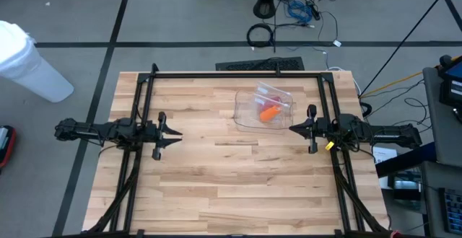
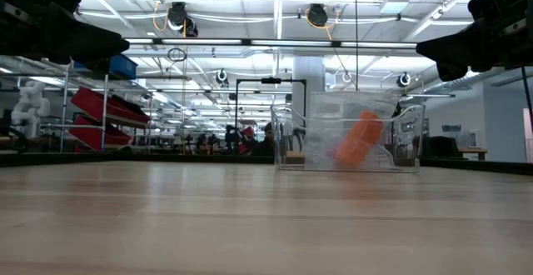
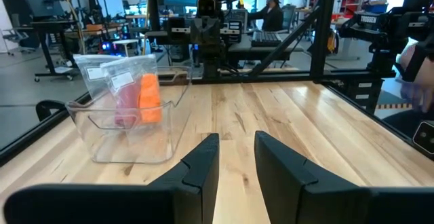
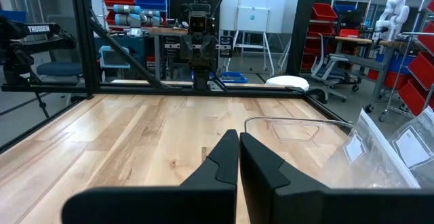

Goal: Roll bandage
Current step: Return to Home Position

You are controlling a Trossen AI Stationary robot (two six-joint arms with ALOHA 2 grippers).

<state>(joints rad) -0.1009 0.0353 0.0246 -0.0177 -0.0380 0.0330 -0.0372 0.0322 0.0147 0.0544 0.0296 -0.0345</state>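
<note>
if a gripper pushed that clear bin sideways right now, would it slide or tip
Probably slide: the clear bin is low, wide and flat on the wooden table. Likely light, holding only two filled zip bags; thin walls may flex.

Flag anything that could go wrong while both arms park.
The transparent bin sits close to the right gripper; a swing toward it might shove it. The zip bags stand above the bin's rim, so a bump could tip them out. The left gripper waits across the table.
</note>
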